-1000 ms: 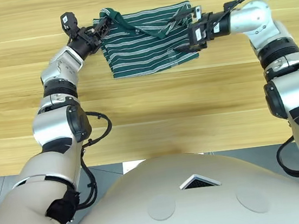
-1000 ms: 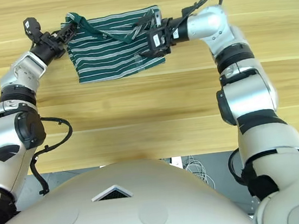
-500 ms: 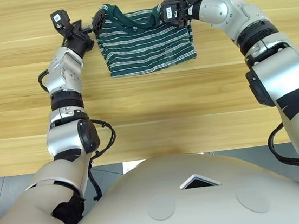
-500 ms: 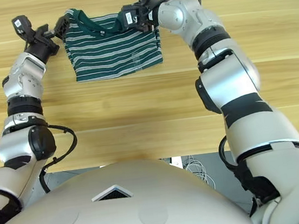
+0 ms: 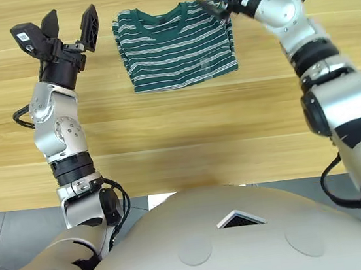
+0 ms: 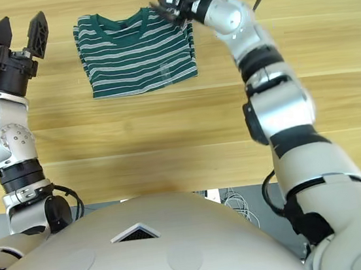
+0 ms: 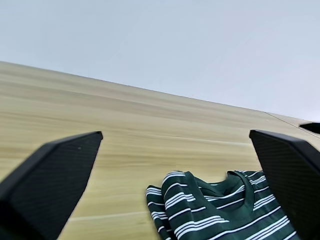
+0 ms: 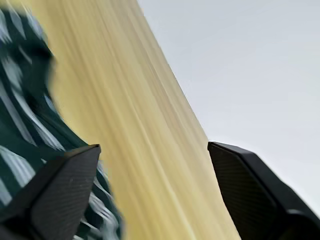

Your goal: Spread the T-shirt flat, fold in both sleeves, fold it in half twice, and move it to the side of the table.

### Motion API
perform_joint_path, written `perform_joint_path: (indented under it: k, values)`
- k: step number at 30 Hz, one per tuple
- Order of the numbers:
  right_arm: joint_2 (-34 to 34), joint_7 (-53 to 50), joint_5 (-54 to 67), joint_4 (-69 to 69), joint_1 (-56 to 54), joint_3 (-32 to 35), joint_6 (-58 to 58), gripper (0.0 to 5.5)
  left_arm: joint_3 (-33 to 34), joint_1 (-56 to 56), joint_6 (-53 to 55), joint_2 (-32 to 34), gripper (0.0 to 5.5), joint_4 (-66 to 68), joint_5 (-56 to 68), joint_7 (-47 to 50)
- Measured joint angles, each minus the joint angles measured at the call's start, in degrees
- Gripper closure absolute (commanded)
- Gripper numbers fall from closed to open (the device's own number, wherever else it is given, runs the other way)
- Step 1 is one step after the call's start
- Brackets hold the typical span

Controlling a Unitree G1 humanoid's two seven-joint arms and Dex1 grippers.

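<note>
From the head, you see one folded striped T-shirt (image 5: 176,46) on the wooden table (image 5: 180,128), between two grippers: left gripper (image 5: 69,25) spread wide beside it, right gripper (image 5: 214,2) at its far corner. Left wrist: two fingers (image 7: 47,185) apart, shirt beyond. Right wrist: two fingers (image 8: 55,195) parted.

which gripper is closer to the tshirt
The right gripper, at the T-shirt's far right corner; the left gripper hangs open off its left side, clear of the cloth.

T-shirt (image 5: 176,50): dark green, thin white stripes | table (image 5: 180,135): pale wood grain | left claw (image 5: 72,20): black
</note>
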State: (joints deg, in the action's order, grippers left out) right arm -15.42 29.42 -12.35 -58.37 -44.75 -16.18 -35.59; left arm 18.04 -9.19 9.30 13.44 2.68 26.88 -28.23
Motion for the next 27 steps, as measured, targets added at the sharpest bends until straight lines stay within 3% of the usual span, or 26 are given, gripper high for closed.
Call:
perform_joint_path:
  k: [1,3,11,15,18,21,22,25,27]
  values:
    - [2.63,7.34,6.34,6.60,6.03,0.19,2.46,1.51,-0.12,0.13,-2.08,0.00,0.12,0.37,-0.68,0.04]
    - [7.62,11.47,10.88,10.19,11.42,0.22,9.51,1.51,-0.27,0.31,-5.17,-0.02,0.12,1.86,-2.60,0.50]
    - [22.46,1.28,9.22,-3.02,5.27,-0.75,31.63,1.51,-2.25,1.65,-10.09,-0.80,0.12,3.58,-5.03,1.35]
    - [22.46,3.31,8.58,-6.49,3.04,-2.67,32.27,1.51,-2.03,2.29,-10.28,-0.83,0.12,3.86,-4.98,1.76]
    - [22.11,16.74,7.53,-3.50,3.51,-8.79,30.53,1.51,-2.12,2.20,-10.39,-0.87,0.12,3.96,-4.95,1.77]
    - [18.14,32.51,7.66,5.33,8.70,-15.46,21.72,1.51,-2.16,2.04,-10.58,-0.84,0.12,3.96,-4.98,1.75]
    - [13.45,39.05,8.34,10.14,10.92,-17.34,15.98,1.51,-2.12,1.98,-10.59,-0.70,0.12,3.97,-4.98,1.74]
    - [1.32,44.03,9.97,19.06,14.11,-17.55,6.16,1.51,-2.17,1.07,-10.59,-0.55,0.12,4.04,-4.99,1.73]
    - [-7.49,43.70,9.58,24.91,15.82,-13.55,4.00,1.51,-3.38,-0.36,-10.60,-0.40,0.12,4.04,-5.57,1.60]
